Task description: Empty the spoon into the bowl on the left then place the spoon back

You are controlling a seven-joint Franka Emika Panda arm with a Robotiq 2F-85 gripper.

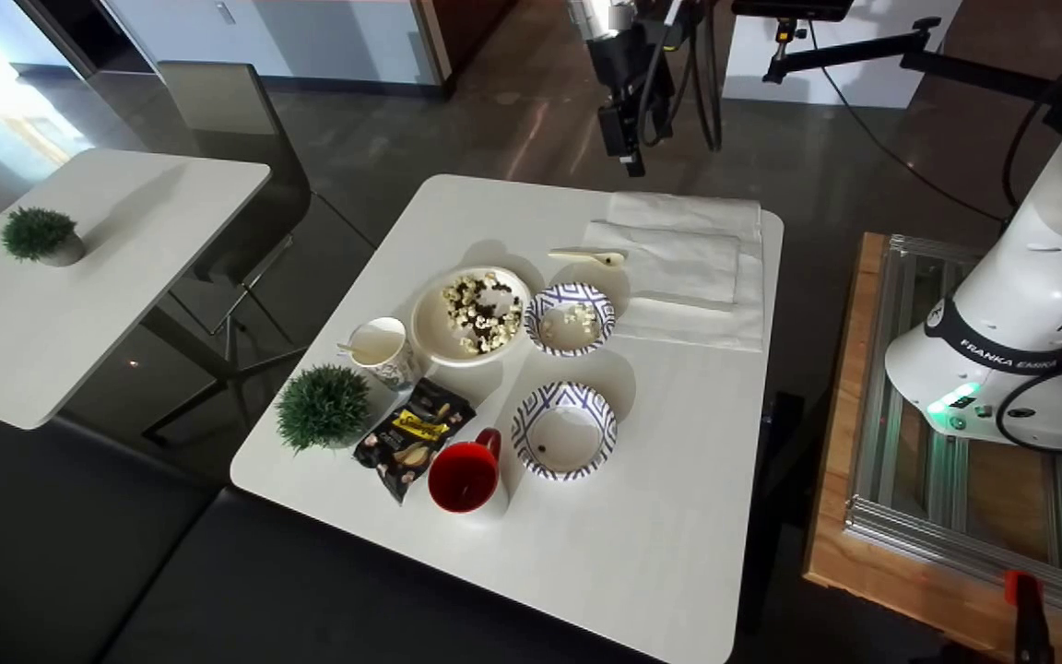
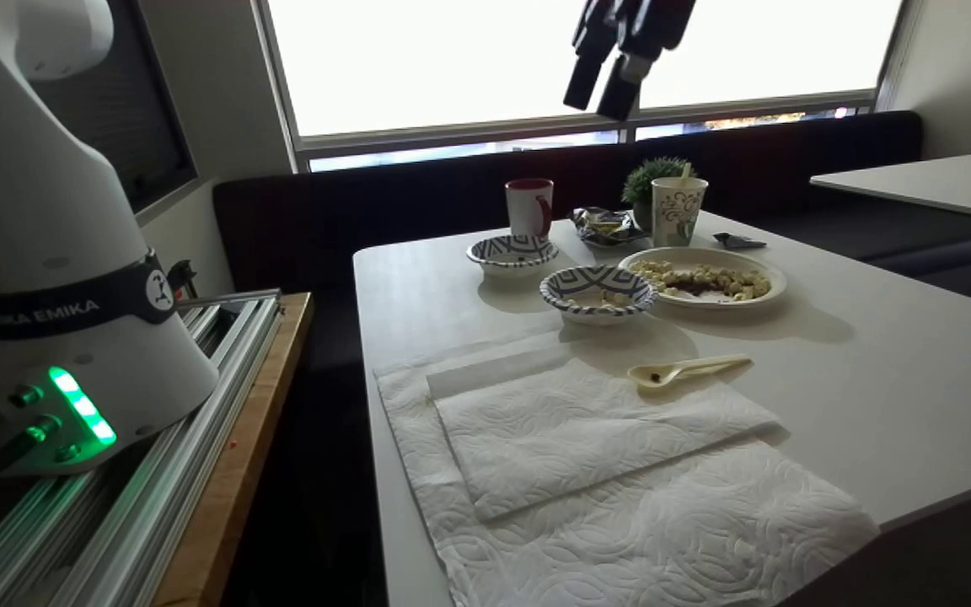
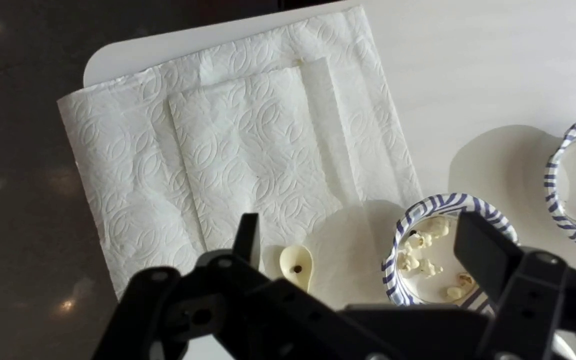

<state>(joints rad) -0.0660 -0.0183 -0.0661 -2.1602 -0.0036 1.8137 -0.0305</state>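
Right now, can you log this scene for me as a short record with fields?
Spoon: lying at the edge of the paper towels, dark speck in its scoop
Gripper: open, holding nothing, raised clear of the spoon
Popcorn bowl: several popcorn pieces inside
Second bowl: small dark bit inside, mug beside it
Plate: more popcorn, some dark bits

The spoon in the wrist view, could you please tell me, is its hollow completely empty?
No, the wrist view shows a dark speck in the hollow of the spoon.
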